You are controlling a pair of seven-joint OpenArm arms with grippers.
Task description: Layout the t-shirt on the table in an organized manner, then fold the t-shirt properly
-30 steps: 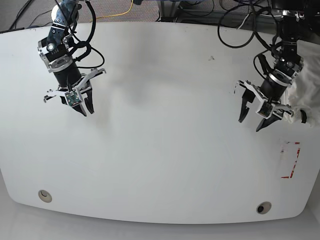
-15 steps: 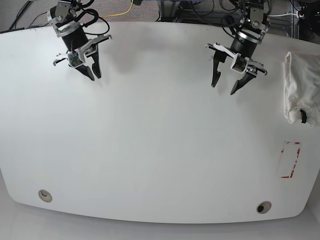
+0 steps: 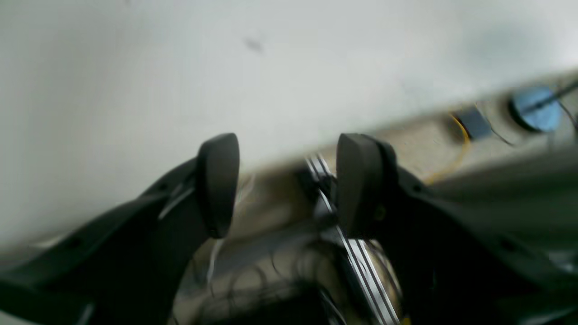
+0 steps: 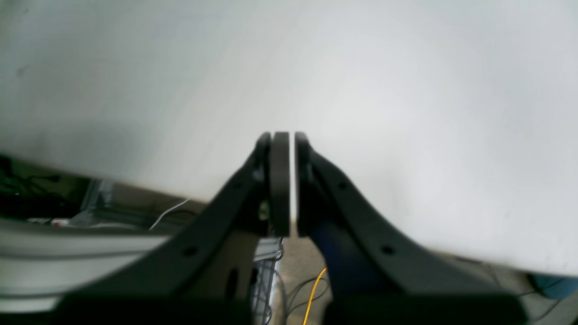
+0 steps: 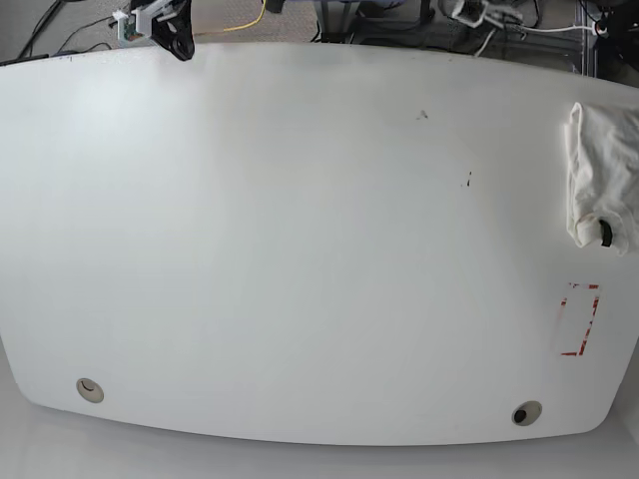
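Currently the t-shirt (image 5: 599, 178) lies folded at the right edge of the table (image 5: 300, 249), above the red rectangle mark (image 5: 580, 319). The left hand (image 3: 286, 185) is released, fingers spread. The right hand (image 4: 288, 185) appears clenched, though blurred, grasping nothing.

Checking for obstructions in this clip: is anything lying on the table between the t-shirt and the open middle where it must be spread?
Nothing visible. The t-shirt lies folded at the table edge; between it and the middle is only bare tabletop.

No text, label or number is legible anywhere.
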